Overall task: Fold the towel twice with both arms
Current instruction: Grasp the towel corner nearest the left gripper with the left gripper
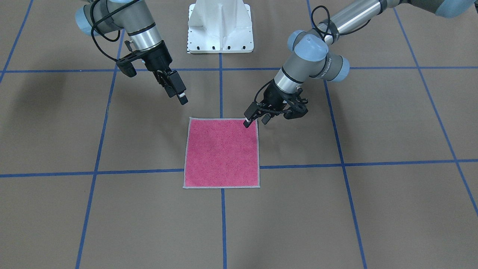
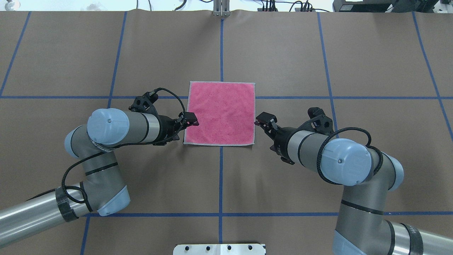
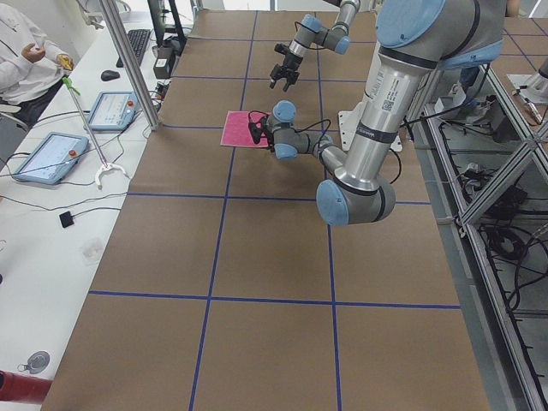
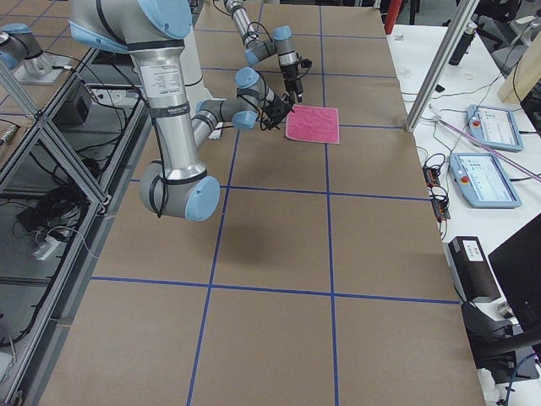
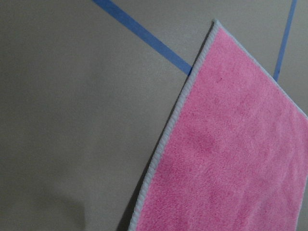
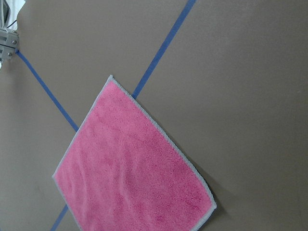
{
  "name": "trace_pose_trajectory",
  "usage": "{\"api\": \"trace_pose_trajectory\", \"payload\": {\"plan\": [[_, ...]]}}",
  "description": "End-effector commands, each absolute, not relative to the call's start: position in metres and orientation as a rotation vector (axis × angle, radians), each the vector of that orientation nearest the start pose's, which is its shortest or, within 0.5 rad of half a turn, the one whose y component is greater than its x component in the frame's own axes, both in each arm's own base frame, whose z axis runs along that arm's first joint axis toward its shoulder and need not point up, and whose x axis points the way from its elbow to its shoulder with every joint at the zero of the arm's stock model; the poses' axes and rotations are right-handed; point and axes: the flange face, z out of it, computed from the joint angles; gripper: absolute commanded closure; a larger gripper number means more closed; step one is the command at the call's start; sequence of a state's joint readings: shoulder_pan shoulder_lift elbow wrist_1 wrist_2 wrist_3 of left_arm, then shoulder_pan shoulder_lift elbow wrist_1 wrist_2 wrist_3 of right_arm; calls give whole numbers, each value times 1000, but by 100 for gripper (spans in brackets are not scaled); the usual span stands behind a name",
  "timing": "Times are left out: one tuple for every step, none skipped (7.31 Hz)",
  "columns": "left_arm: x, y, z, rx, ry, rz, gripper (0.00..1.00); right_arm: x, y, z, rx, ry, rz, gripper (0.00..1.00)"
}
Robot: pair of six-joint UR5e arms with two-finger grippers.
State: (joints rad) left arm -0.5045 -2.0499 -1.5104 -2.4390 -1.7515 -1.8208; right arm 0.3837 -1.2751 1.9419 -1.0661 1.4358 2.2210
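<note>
1. Two grippers flank one towel (image 2: 221, 113). It lies flat and unfolded, pink face up, at the middle of the table (image 2: 70, 53), over a crossing of blue tape lines (image 2: 221, 46).
2. The towel is square, so it has no long axis to speak of. Its sides run with the tape lines, and one edge faces the robot.
3. The left gripper (image 1: 256, 121) is the nearer one, at the towel's left edge close to the robot-side corner.
   - In the front-facing view one finger is over the pink face and the other is outside the stitched edge.
   - The jaws are therefore spread astride that edge and grasp nothing.
   - I cannot tell whether the tips touch the cloth.
4. The right gripper (image 1: 181, 98) is off the cloth.
   - From overhead it looks just beside the right edge, but the front-facing view shows it apart from its corner.
   - Its wrist camera takes in most of the towel, so it probably hangs higher than the left.
   - Its jaws are spread wide.
5. From each gripper the towel lies inward, toward the table's centre line.
6. The first fold looks not yet begun. The coming move likely turns on the right gripper coming down to the robot-side corner on its own side, level with the left. Then both corners could rise together and the edge would stay square.
</note>
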Motion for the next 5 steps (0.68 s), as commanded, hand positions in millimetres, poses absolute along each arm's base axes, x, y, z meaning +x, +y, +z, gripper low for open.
{"api": "trace_pose_trajectory", "payload": {"plan": [[542,-424,314,3,1305,-521,10,-465,-346,274,-38,-1229,980,3],[545,-421,315,0,1302,-518,11,-465,-346,274,-38,-1229,980,2],[546,-422,312,1,1306,-517,13,-465,-346,274,-38,-1229,980,2],[547,-420,312,0,1306,-513,14,-465,-346,276,-37,-1225,979,2],[549,-418,311,-3,1307,-508,14,-465,-346,276,-37,-1224,979,2]]}}
